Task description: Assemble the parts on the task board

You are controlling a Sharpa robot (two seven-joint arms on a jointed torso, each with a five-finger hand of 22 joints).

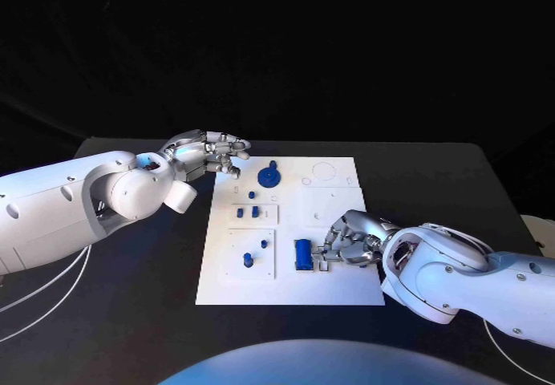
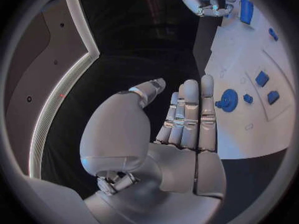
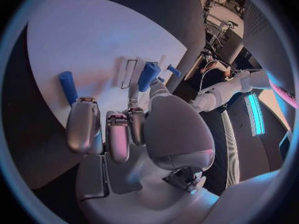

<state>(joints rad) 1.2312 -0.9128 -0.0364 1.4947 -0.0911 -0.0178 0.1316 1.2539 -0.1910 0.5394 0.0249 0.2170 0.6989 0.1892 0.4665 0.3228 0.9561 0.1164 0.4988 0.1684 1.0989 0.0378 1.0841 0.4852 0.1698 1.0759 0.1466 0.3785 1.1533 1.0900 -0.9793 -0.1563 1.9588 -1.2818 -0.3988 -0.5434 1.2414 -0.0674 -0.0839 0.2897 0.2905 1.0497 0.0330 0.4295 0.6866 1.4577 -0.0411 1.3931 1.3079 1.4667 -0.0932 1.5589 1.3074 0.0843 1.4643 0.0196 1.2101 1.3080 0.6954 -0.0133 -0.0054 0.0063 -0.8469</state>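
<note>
Task board (image 1: pixel 335 277), blue parts (image 1: pixel 303 254), no legible writing

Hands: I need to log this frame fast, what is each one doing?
Left hand: open, fingers straight, holding nothing, beside the board.
Right hand: fingers curled down by a blue part; whether it grips it cannot be told.

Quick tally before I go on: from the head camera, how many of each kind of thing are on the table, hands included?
round blue disc: 1
long blue bar: 1
small blue pieces: 5
white task board: 1
hands, left hand and right hand: 2
Total: 10
</note>
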